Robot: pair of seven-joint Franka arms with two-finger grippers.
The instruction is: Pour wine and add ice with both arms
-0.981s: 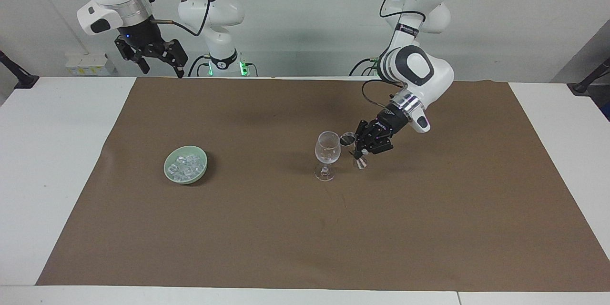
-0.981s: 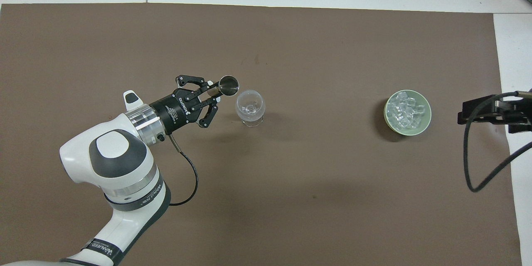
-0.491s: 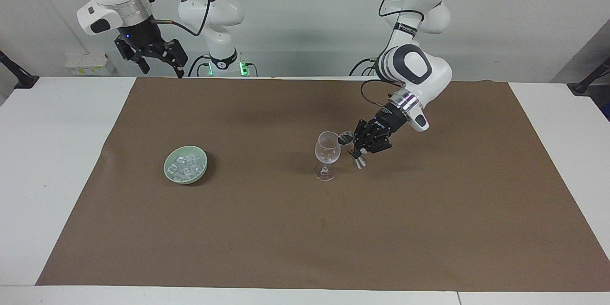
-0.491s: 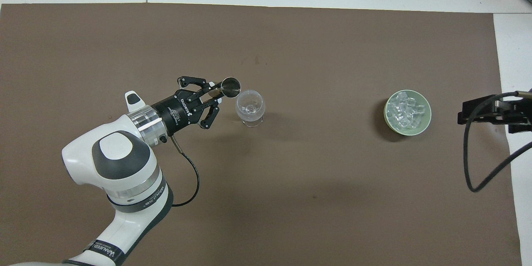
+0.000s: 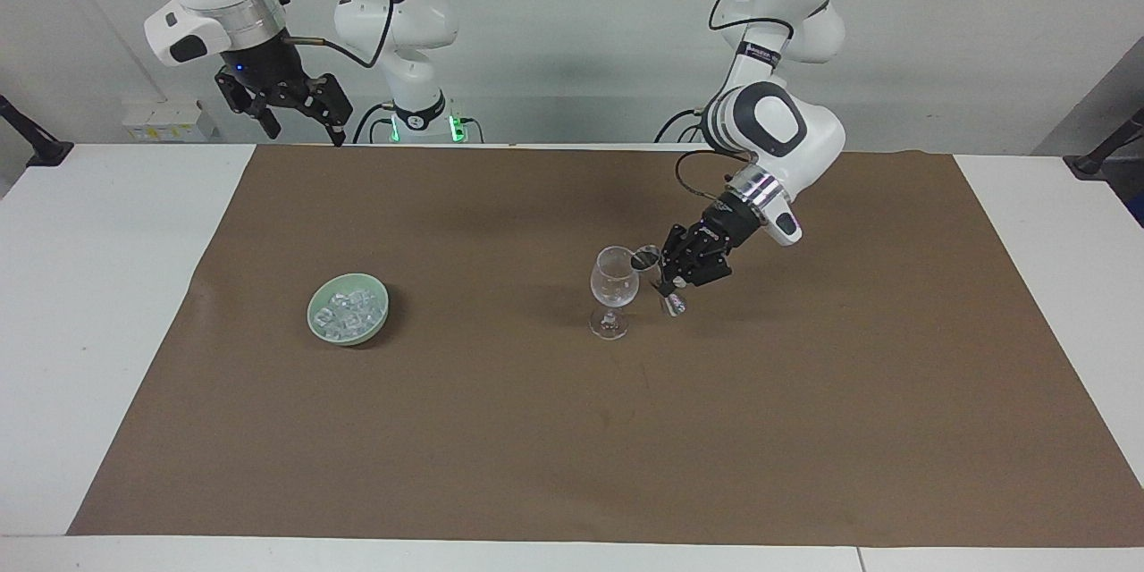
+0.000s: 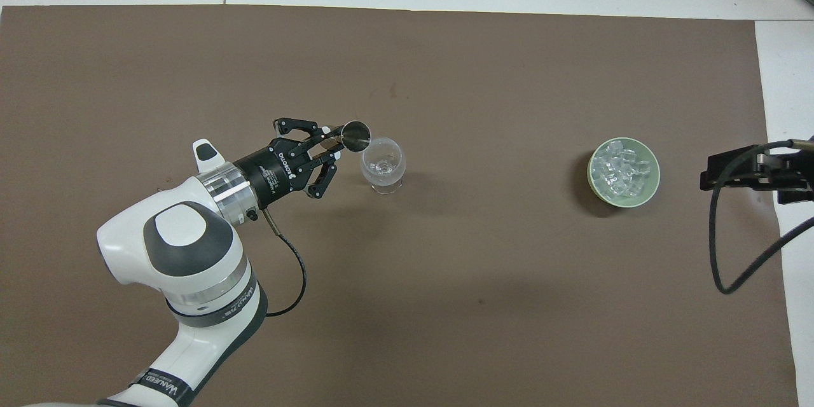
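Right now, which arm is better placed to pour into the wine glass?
Left: its pincer is shut on the metal jigger, tilted at the wine glass rim. The right pincer waits open, high near its base.

- Plain brown mat [image 5: 536, 429] over a white table [image 5: 89, 304].
- Pale green bowl [image 5: 320, 329] on the mat, with clear, whitish-glinting ice [image 5: 350, 313] in it.
- Clear stemmed glass [image 5: 614, 281] on the mat.
- Shiny silver measuring cup [image 6: 355, 135] beside the glass rim.
- White arms, silver wrist rings, black left gripper [image 5: 668, 279] and black right gripper [image 5: 299, 121].
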